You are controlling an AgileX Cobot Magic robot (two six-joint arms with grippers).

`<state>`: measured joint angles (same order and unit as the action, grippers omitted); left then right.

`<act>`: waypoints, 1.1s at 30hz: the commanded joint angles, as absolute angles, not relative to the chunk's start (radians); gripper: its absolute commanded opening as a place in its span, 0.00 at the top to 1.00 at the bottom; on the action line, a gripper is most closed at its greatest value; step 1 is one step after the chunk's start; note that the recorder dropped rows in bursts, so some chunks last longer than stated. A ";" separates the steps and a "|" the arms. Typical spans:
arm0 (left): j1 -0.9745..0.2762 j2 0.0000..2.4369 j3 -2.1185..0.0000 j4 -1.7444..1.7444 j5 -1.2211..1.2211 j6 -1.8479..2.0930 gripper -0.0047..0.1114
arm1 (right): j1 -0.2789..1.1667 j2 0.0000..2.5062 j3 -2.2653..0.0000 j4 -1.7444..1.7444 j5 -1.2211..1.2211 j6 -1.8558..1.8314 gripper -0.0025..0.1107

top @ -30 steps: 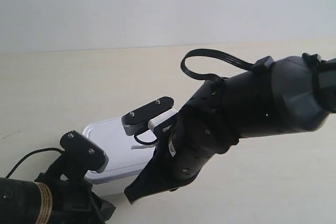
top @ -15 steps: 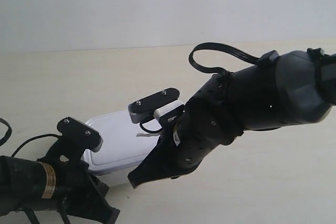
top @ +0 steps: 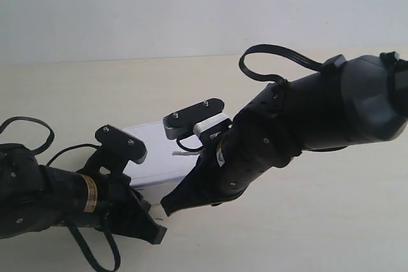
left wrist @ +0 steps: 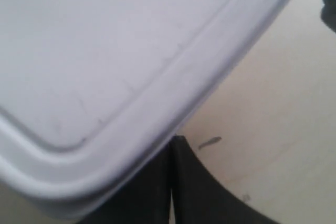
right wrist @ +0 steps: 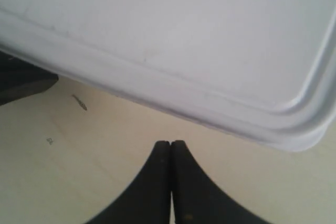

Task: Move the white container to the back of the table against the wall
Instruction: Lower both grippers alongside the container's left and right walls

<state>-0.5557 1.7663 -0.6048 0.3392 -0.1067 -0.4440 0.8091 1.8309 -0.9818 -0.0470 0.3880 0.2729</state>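
Observation:
The white container (top: 156, 148) lies flat on the table (top: 331, 221), partly hidden by both arms. The upper left of the left wrist view is filled by its lid (left wrist: 105, 40). My left gripper (left wrist: 172, 140) is shut, its tips tucked just beneath the lid's rim near a rounded corner. In the right wrist view the container's long rim (right wrist: 173, 85) runs across ahead, and my right gripper (right wrist: 171, 143) is shut and empty a short way off it on bare table. The wall (top: 191, 4) rises behind, with a stretch of table between it and the container.
The arm at the exterior view's left (top: 44, 195) lies low along the front edge with a looping black cable (top: 25, 125). The bulky arm at the exterior view's right (top: 319, 119) reaches across the middle. A small dark speck (right wrist: 80, 102) marks the table.
The container has slid away from the front edge toward the wall. Both arms have moved with it, and the arm at the exterior view's left has come further into view.

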 commanded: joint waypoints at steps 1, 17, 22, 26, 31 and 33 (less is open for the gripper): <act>-0.519 1.799 -0.636 0.341 -0.091 -0.426 0.96 | 0.781 1.830 -0.985 -0.055 0.344 0.266 0.98; -0.423 1.922 -0.800 0.353 -0.101 -0.359 0.96 | 0.648 1.975 -1.042 -0.055 0.185 0.279 0.98; -0.398 1.981 -0.893 0.358 -0.091 -0.327 0.96 | 0.621 2.039 -1.145 -0.055 0.185 0.251 0.98; -0.394 2.009 -0.951 0.358 -0.060 -0.295 0.96 | 0.616 2.079 -1.215 -0.059 0.197 0.251 0.98; -0.366 2.051 -1.032 0.360 -0.009 -0.289 0.96 | 0.591 2.145 -1.308 -0.061 0.227 0.244 0.98; -0.353 2.070 -1.065 0.365 0.008 -0.283 0.96 | 0.578 2.164 -1.338 -0.061 0.240 0.238 0.98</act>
<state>-0.3710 2.0462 -1.0248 0.3615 -0.0185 -0.2938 0.6002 2.1378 -1.2952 -0.0470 0.2246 0.2540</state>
